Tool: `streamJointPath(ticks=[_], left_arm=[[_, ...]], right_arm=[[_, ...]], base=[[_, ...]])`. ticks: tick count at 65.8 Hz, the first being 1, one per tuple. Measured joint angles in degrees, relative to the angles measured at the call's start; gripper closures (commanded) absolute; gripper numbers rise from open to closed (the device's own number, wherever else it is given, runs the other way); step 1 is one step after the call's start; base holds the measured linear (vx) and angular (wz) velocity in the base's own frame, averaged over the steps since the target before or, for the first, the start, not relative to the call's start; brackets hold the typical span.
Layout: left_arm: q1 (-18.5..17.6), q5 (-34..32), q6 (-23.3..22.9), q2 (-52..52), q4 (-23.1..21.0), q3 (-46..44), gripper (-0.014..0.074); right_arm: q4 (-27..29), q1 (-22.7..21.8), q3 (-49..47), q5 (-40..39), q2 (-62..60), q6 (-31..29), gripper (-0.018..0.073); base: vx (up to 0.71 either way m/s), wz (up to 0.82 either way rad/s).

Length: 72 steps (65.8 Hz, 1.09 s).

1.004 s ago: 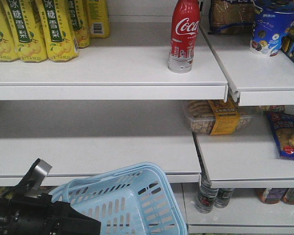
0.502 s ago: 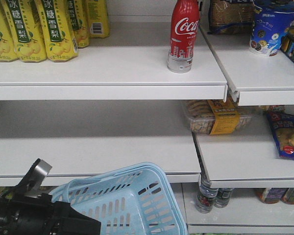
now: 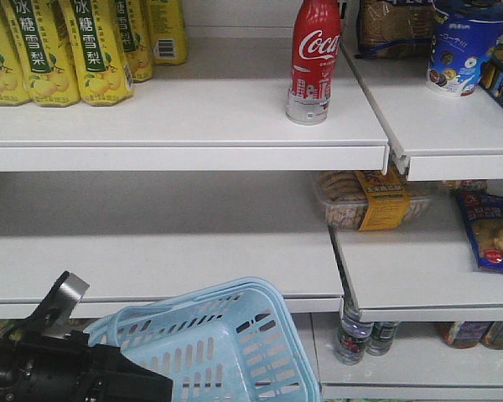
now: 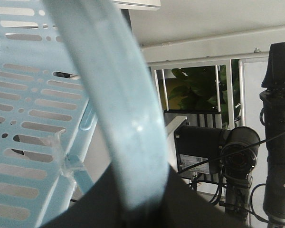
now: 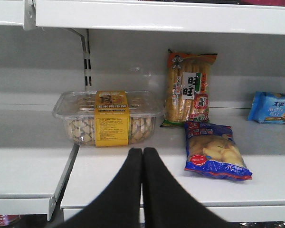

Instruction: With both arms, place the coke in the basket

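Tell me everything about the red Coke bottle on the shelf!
The coke is a slim, shiny, metal-looking bottle, red with white curly writing and a silvery band at the bottom. Its top is cut off by the picture. It stands upright on the upper white shelf, near its right end. Only the shelf touches it.

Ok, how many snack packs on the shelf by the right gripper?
4: clear box left, orange pack behind, blue bag in front, cyan pack far right; more may be hidden.

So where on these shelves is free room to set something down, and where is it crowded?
Top shelf: bare between the yellow cartons and the coke. Middle shelf: bare left of the cookie box. Crowded: the right bays, with blue cup and snack bag.
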Motion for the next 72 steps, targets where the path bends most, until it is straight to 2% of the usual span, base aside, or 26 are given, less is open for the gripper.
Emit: streamJointPath(ticks=[23, 34, 40, 58, 72], left_arm=[[0.0, 0.0, 0.0, 0.0, 0.0, 0.0, 0.0603], [0.0, 0.0, 0.0, 0.0, 0.0, 0.0, 0.0603], [0.0, 0.0, 0.0, 0.0, 0.0, 0.0, 0.0603], [0.0, 0.0, 0.0, 0.0, 0.0, 0.0, 0.0603], [0.0, 0.0, 0.0, 0.0, 0.0, 0.0, 0.0603]], right_arm=[[-0.27, 0.0, 0.0, -0.22, 0.0, -0.06, 0.0569], [-0.79, 0.0, 0.0, -3.52, 0.0, -0.18, 0.0569], [-0.9, 0.0, -0.7, -2.13, 0.0, -0.18, 0.0569], [3.28, 0.0, -8.22, -0.15, 9.38, -0.02, 0.0569], [4.85, 0.0, -17.68, 2.19, 19.53, -0.17, 0.0569]], base=[[0.0, 0.0], [0.0, 0.0], [0.0, 0.0], [0.0, 0.0], [0.0, 0.0]])
